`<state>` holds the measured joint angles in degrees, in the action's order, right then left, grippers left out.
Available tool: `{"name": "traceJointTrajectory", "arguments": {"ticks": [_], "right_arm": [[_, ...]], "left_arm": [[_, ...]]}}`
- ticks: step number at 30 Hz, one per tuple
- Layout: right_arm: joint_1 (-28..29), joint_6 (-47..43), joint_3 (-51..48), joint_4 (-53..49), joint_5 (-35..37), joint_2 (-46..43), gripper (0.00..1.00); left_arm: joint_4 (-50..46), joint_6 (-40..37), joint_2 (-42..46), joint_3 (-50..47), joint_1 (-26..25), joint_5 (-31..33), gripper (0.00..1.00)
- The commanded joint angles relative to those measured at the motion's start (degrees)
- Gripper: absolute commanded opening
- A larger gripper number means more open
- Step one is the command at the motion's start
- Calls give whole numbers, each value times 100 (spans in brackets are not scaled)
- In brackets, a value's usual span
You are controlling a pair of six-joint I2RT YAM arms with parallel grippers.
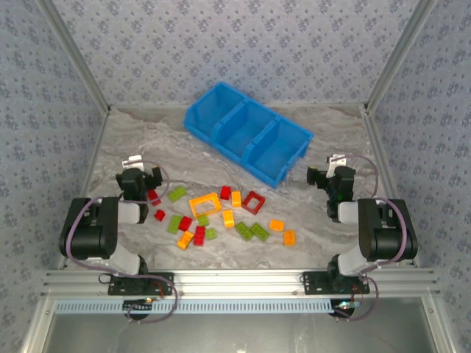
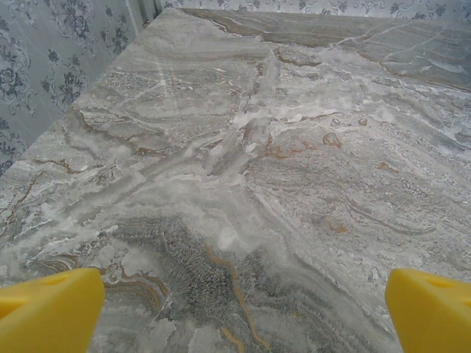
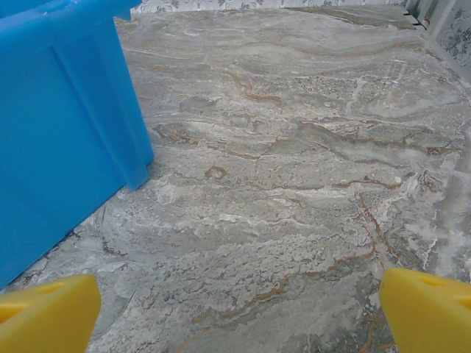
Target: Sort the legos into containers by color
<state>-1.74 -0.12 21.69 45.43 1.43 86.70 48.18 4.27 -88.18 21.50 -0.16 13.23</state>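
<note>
Yellow-tipped left gripper (image 2: 243, 312) and right gripper (image 3: 239, 312) hang spread and empty; legos (image 1: 221, 213) lie scattered between them, none yet in blue bin (image 1: 221, 110), so we judge sorting unstarted, next move a reach inward for one.

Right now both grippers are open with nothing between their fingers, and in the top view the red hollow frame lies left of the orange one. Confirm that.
Not quite. The top external view shows the red hollow frame lying to the right of the orange hollow frame, not left. The rest holds: the left gripper and the right gripper are open with nothing between their fingers.
</note>
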Motion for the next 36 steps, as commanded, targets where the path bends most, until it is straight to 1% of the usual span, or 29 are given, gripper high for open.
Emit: {"name": "traceJointTrajectory", "arguments": {"ticks": [1,4,6,8,11,13,15,17,18,19,20,21,22,23,24,25,26,27,28,30,31,34,36], "right_arm": [[-35,-104,101,1,-53,39,100],[-53,-93,102,5,-82,37,100],[-54,6,27,-57,122,-204,100],[-68,205,5,-462,658,-784,100],[-47,230,157,-1193,838,-1716,100],[38,137,435,-1606,1000,-2278,100],[98,166,977,-2344,1207,-2754,100],[140,329,1904,-3312,1284,-3148,100],[162,598,2390,-3766,1384,-3244,100],[139,1172,3021,-4383,1506,-3245,100],[62,2077,3728,-5360,1577,-3127,100],[-30,2976,4374,-6690,1556,-2946,100],[-116,3774,5222,-8126,1623,-2684,100],[-167,4223,5542,-8870,1752,-2480,100],[-254,4177,5674,-9075,1456,-2342,100],[-386,4107,5771,-9170,1142,-2250,98],[-394,4066,5861,-9331,993,-2187,92],[-310,4087,5940,-9528,1001,-2147,87],[-158,4207,6029,-9797,1102,-2104,87],[177,4307,6068,-10095,1042,-2003,93],[396,4335,6037,-10157,961,-1944,95],[1023,4478,5776,-10086,819,-1715,94],[1208,4639,5645,-9934,556,-1438,92]], "left_arm": [[77,-57,51,83,-17,-62,98],[68,-49,109,94,-12,-54,98],[-528,-87,457,260,-49,6,98],[-1222,-145,912,449,-193,333,98],[-1515,-183,1524,527,-325,559,98],[-1971,-187,1867,820,-394,698,98],[-2426,-138,2161,1214,-468,825,98],[-2701,-198,2420,1673,-586,947,98],[-2731,-280,2518,1879,-683,1015,98],[-2764,-378,2595,2151,-790,1106,98],[-2880,-239,2642,2458,-866,1227,98],[-3377,307,2648,2849,-856,1404,98],[-4737,1475,2595,3539,-809,1586,98],[-6417,2688,2445,4280,-713,1613,98],[-7475,3533,2280,4778,-603,1598,98],[-7893,3899,2101,5079,-379,993,98],[-8018,3984,1885,5288,-133,136,98],[-8200,4057,1688,5492,-58,-334,98],[-8448,4070,1483,5744,-127,-593,98],[-8669,3944,1250,5987,-448,-963,98],[-8669,3890,1210,6008,-690,-1040,98],[-8407,3801,1294,5675,-1409,-1500,97],[-8172,3790,1404,5365,-1779,-1749,95]]}}
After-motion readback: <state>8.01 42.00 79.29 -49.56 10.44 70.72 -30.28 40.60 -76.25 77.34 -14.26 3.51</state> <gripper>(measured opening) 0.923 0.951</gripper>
